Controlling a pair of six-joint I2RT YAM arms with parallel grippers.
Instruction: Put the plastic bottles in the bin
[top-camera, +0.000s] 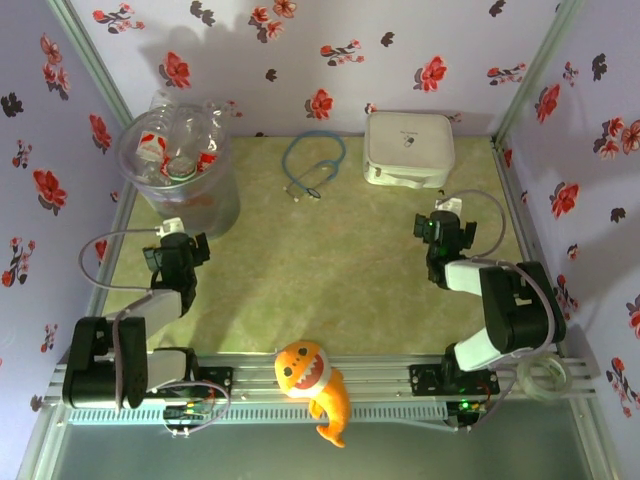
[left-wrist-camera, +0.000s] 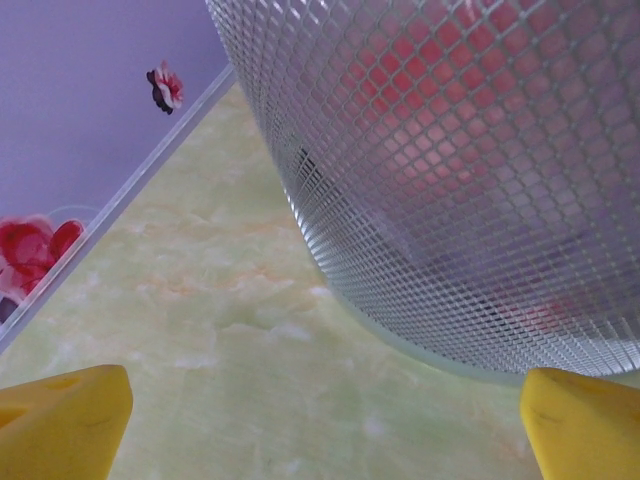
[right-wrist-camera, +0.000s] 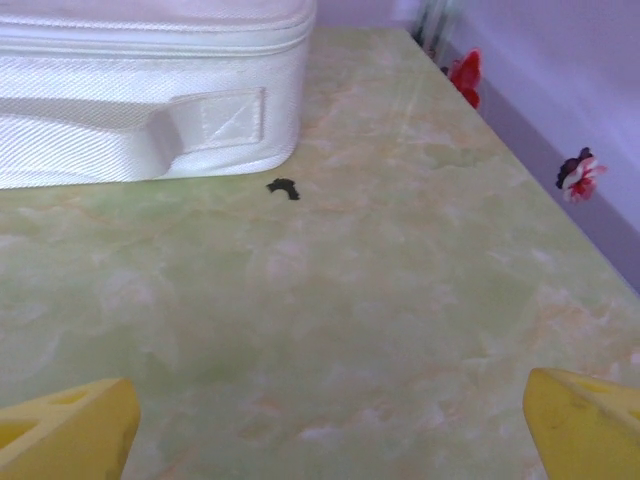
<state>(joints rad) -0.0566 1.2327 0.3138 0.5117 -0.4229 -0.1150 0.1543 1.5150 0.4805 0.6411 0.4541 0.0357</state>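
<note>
We take the bin as the thing the coming move turns on. It stands upright at the far left of the desk, mouth up, and it lies straight ahead of the left pincer, just beyond the fingertips. In the left wrist view its meshed wall rises close in front, apart from the yellow fingers. The left arm is by far the nearer. The right pincer is well apart from the bin, across the desk, and faces the white case.

Both pincers are spread wide and hold nothing. In each wrist view the two yellow tips sit at the bottom corners with bare desk between them.

Every one of the plastic bottles that we can make out is inside the bin, piled in a jumble. Some are tipped and some are nearer upright, so there is no single long axis to name. Red labels glow through the wall in the left wrist view.

Counting, we see one bin, two pincers and one white case. There is also one loop of blue cord, one orange toy fish at the near rail and one roll of tape. One small dark fleck lies by the case. We see several bottles — clear plastic overlapping clear plastic — so we cannot give a firm number.

We judge the task to be at or near its end.
</note>
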